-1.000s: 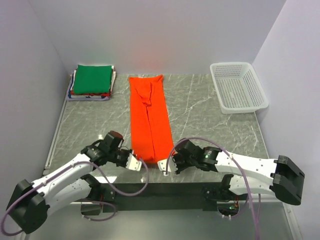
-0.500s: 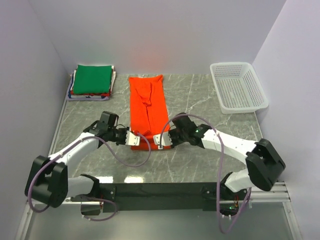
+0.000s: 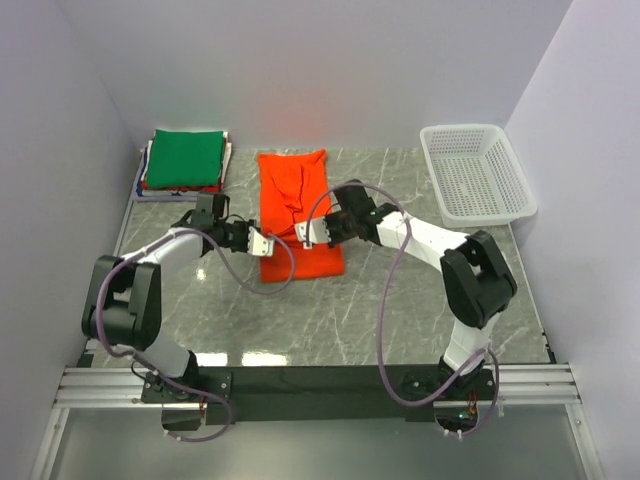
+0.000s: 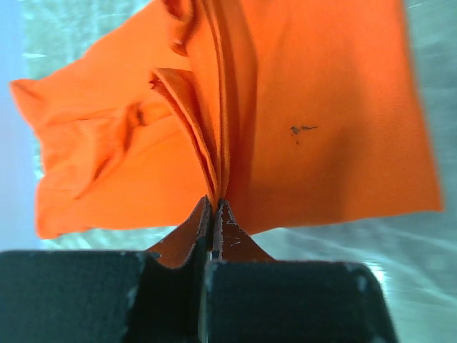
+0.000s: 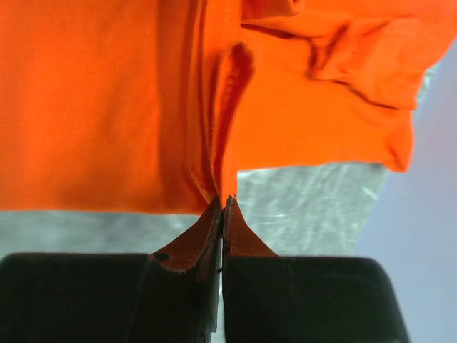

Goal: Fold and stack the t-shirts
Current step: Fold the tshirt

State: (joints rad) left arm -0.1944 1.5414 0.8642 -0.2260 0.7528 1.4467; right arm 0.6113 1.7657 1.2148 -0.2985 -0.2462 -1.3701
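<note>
The bright orange t-shirt (image 3: pixel 297 215) lies on the table as a long strip, its near part doubled back over itself. My left gripper (image 3: pixel 264 243) is shut on the shirt's left near edge; the pinched layers show in the left wrist view (image 4: pixel 214 193). My right gripper (image 3: pixel 306 233) is shut on the right near edge, seen in the right wrist view (image 5: pixel 223 189). Both hold the cloth a little above the shirt's middle. A stack of folded shirts with a green one (image 3: pixel 184 158) on top sits at the back left.
A white plastic lattice basket (image 3: pixel 476 175) stands at the back right. The grey marble table (image 3: pixel 400 300) is bordered by white walls at the back and sides. The arms' cables loop over the table near the shirt.
Both grippers have carried the shirt's near end away from the front edge toward the back, folding the strip over itself. The arms are now bent at the elbows.
</note>
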